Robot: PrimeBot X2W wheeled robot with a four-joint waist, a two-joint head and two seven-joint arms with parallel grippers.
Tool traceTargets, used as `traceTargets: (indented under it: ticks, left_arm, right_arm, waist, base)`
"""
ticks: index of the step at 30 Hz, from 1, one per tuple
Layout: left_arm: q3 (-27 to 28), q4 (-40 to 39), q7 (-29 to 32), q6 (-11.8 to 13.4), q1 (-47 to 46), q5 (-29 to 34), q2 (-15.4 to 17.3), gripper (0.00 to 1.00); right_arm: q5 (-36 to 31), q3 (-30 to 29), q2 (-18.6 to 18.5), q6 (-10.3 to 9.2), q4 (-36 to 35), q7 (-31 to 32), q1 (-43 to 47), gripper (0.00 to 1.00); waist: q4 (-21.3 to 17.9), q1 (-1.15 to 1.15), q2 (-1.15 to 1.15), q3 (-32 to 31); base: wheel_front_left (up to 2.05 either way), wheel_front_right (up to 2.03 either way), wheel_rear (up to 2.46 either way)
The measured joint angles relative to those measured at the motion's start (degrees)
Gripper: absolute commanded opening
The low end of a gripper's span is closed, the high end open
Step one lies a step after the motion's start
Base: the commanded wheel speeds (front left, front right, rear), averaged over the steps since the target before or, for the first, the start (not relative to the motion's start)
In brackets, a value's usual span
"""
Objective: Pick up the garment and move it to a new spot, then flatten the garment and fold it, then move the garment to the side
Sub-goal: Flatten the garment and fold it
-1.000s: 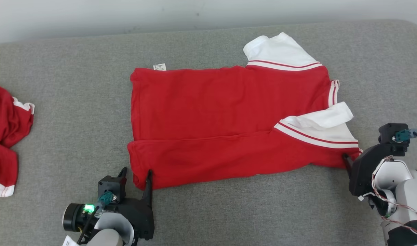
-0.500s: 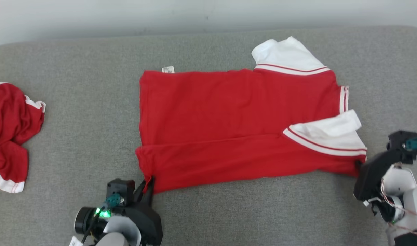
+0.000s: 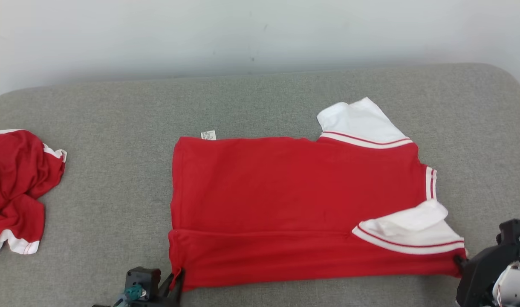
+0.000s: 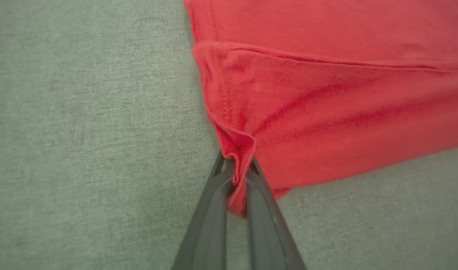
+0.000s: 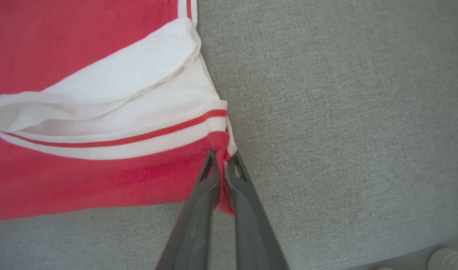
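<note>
The garment [image 3: 294, 200] is a red shirt with white sleeves, spread on the grey cushion, its near edge folded over in a strip. My left gripper [image 3: 177, 276] is shut on the garment's near left corner; in the left wrist view the red hem [image 4: 237, 165] is pinched between the dark fingers [image 4: 210, 210]. At the near right corner, by the white striped sleeve [image 3: 413, 236], my right gripper [image 3: 457, 261] is shut on the garment too. The right wrist view shows red cloth [image 5: 223, 150] squeezed between its fingers [image 5: 244, 202].
A second red and white garment [image 3: 17, 187] lies crumpled at the cushion's left edge. The grey cushion [image 3: 106, 128] reaches back to a pale wall [image 3: 243, 34]. Bare cushion lies to the right of the shirt [image 5: 345, 112] and in front of it.
Both grippers have gone from open to shut on the garment's near corners. The head camera has tilted up, so the whole scene sits lower in the picture and more wall shows.
</note>
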Motion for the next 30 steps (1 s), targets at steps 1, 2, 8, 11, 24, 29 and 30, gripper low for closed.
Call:
traceTargets:
  ticks: [1,2,8,11,24,29,30]
  left_arm:
    - [-0.02,-0.68,0.47,0.21,0.65,-0.18,0.26,0.0]
    - [0.03,-1.37,0.7,0.55,1.21,-0.24,0.54,0.0]
    - [-0.02,-4.53,3.14,1.82,4.36,-1.08,1.71,0.0]
    - [0.01,-5.52,3.6,2.49,5.6,-1.44,1.94,0.46]
    - [4.48,-12.09,6.58,4.85,-0.33,-2.75,6.06,1.0]
    - [4.95,-11.11,13.07,1.64,-11.44,-4.78,5.61,1.0]
    - [5.03,-10.53,13.99,1.0,-13.95,-5.37,5.27,1.0]
  right_arm:
    - [0.04,-0.23,0.47,0.0,-1.12,0.62,1.3,0.0]
    - [0.0,-0.3,0.88,0.0,-2.33,0.99,2.39,0.0]
    - [-1.01,-0.81,3.13,0.0,-5.69,2.1,6.04,0.0]
    - [-1.89,-1.07,3.61,0.0,-5.89,1.93,7.0,0.2]
    - [-4.92,-1.12,0.68,0.0,-8.69,1.45,-3.52,1.0]
    - [-4.77,4.1,-3.24,-0.01,-4.03,4.05,-14.55,1.0]
    - [-4.52,5.06,-3.78,-0.01,-2.66,4.49,-16.89,1.0]
  waist:
    - [0.04,0.0,0.0,-0.2]
    - [0.08,0.0,0.0,-0.35]
    - [0.26,0.0,0.0,-0.94]
    - [0.52,0.0,0.0,-1.3]
    - [1.53,0.0,0.0,-0.62]
    - [1.81,0.01,0.0,1.9]
    - [1.87,0.01,0.0,2.57]
  base:
    - [0.0,0.0,0.0]
    - [0.0,0.0,0.0]
    - [0.0,0.0,0.0]
    - [0.0,0.0,0.0]
    - [0.0,0.0,0.0]
    - [0.0,0.0,0.0]
    - [0.0,0.0,0.0]
